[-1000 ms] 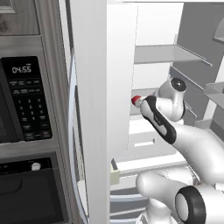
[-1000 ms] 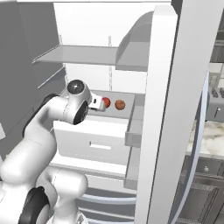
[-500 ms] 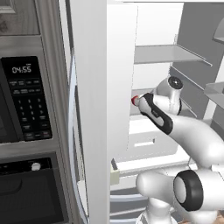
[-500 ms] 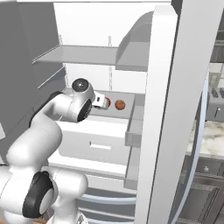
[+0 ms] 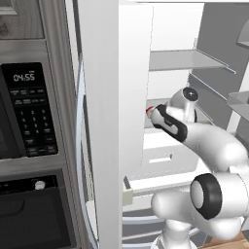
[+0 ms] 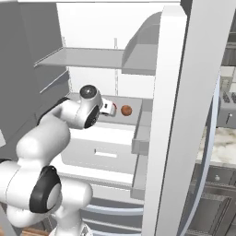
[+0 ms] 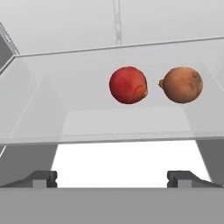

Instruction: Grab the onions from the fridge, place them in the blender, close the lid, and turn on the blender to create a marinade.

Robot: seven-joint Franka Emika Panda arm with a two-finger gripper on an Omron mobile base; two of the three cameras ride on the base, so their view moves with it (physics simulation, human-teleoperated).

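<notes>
The only writing that can be read is the microwave [image 5: 26, 112] clock, which shows 04:55 above a keypad of small buttons whose marks are too small to make out; no brand or label shows on anything else. The fridge [image 5: 112, 121] stands with both doors swung open, and the arm [image 5: 214, 146] reaches into its middle level. On the clear shelf [image 7: 57, 105] inside lie two onions: one red onion [image 7: 128, 85] and one brown onion [image 7: 181, 85], side by side and close together but not touching, the red one to the left in the hand view. In the right base view the brown onion [image 6: 126, 110] sits on that shelf just past the end of the arm, while the red one is hidden behind the wrist there. The tool [image 7: 113, 176] stands wide open, its two dark fingertips [image 7: 41, 177] far apart at the bottom of the hand view, and it holds nothing; it is short of the front edge of the shelf, well apart from both onions. Above the onions there is one more shelf [image 6: 87, 57], and below them one white drawer [image 6: 103, 150]. To the right of the fridge door, a strip of marbled countertop [image 6: 216, 145] shows above grey cabinet fronts.
</notes>
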